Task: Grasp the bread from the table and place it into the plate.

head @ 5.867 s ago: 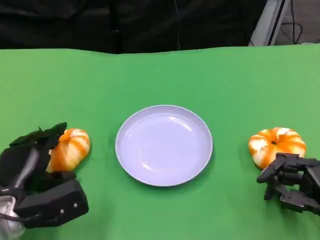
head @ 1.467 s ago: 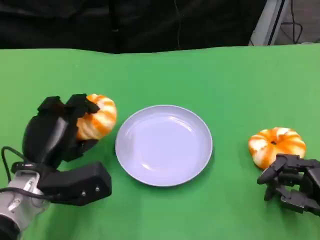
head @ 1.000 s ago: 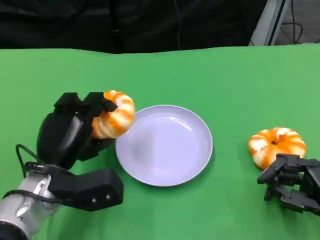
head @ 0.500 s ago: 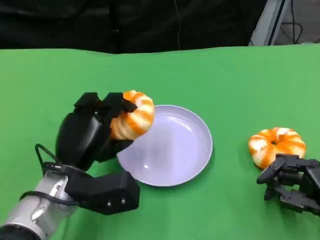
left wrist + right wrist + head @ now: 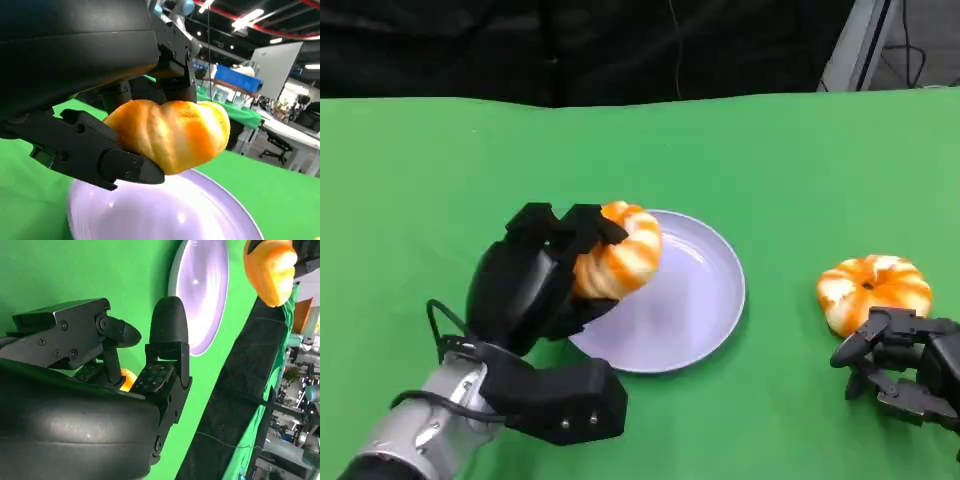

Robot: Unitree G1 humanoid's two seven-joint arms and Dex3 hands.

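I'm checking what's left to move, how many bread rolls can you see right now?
2. One bread roll is held by the left hand above the plate. The other bread roll lies on the green table by the right hand.

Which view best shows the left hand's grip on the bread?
The left wrist view: the bread fills the middle, black fingers under and behind it, above the plate. The head view shows the left hand from behind, covering part of the bread. The right wrist view catches the bread at a corner.

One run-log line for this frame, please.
left hand: holds bread above plate | right hand: idle beside second bread
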